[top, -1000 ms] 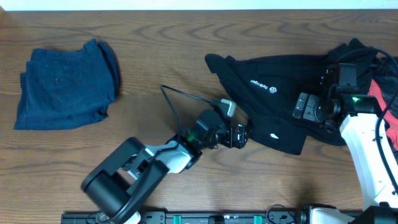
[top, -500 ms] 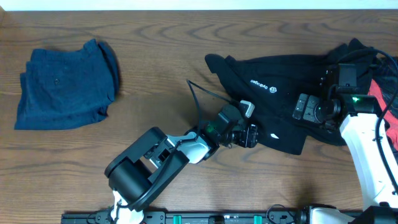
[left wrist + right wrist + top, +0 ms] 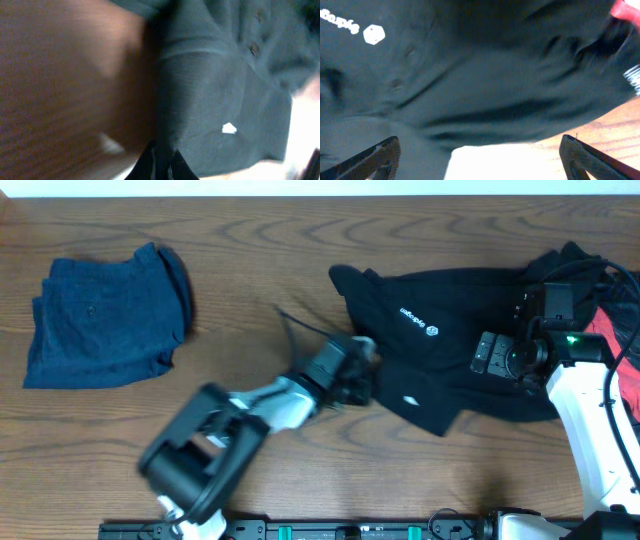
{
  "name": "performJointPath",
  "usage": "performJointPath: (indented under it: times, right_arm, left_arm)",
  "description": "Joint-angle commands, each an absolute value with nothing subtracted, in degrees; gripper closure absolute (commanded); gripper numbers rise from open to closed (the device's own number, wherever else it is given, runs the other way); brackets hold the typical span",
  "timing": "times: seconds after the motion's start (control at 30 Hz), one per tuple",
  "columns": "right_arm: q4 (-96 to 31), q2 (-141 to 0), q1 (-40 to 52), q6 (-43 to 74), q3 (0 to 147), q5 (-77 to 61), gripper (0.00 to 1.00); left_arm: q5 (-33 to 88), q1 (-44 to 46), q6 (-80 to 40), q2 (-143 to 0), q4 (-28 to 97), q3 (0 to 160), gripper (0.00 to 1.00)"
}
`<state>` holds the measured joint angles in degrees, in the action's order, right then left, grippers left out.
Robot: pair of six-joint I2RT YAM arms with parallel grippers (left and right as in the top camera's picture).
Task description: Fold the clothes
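The clothes include a black polo shirt (image 3: 450,350) lying crumpled at the table's right centre, white logo print on its chest. My left gripper (image 3: 362,373) is shut on the shirt's near left edge; in the left wrist view a fold of black fabric (image 3: 210,100) runs down between the two fingers of the gripper (image 3: 162,167). My right gripper (image 3: 488,352) hovers over the shirt's right part, open. Its fingers (image 3: 380,157) stand wide apart in the right wrist view with the black shirt (image 3: 470,85) beyond them and nothing between.
A folded dark blue garment (image 3: 100,315) lies at the far left. Something red (image 3: 622,350) and more dark cloth sit at the right edge, behind the right arm. Bare wooden table (image 3: 250,270) lies between the blue garment and the shirt.
My left gripper reached the shirt's near edge, shut on it, and has pulled it leftward; the shirt's lower flap has shifted left. The right arm has not moved.
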<state>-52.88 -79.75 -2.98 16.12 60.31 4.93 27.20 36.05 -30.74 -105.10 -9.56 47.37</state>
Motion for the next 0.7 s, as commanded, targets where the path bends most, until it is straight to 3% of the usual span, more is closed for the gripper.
performJointPath:
  times: [0.0, 0.2, 0.47, 0.53, 0.57, 0.6, 0.67]
  right_arm:
    - [-52.9, -79.2, -3.4, 16.9, 60.9, 5.8, 0.01]
    - [-53.0, -79.2, -3.4, 16.9, 60.9, 5.8, 0.01]
    - [-53.0, -79.2, -3.4, 16.9, 60.9, 5.8, 0.01]
    - [-53.0, -79.2, -3.4, 16.9, 60.9, 5.8, 0.01]
    - [-53.0, -79.2, -3.4, 16.9, 60.9, 5.7, 0.01]
    - [-53.0, -79.2, -3.4, 16.9, 60.9, 5.7, 0.01]
    - [-53.1, -79.2, -3.4, 16.9, 60.9, 5.7, 0.01]
  left_arm:
    - [26.3, 27.6, -25.2, -98.3, -2.7, 47.3, 0.94]
    - [20.3, 10.2, -14.1, -91.3, 7.6, 47.3, 0.94]
    - [18.0, -7.7, -15.3, -91.0, -1.2, 47.3, 0.92]
    - [20.0, -9.0, -15.6, -91.0, -1.2, 47.3, 0.36]
    - [22.5, -9.3, -15.8, -91.0, -0.4, 47.3, 0.14]
    - [26.0, -9.4, -16.9, -91.0, 1.1, 47.3, 0.02]
    - [32.0, -8.8, -19.6, -91.0, 5.0, 47.3, 0.02]
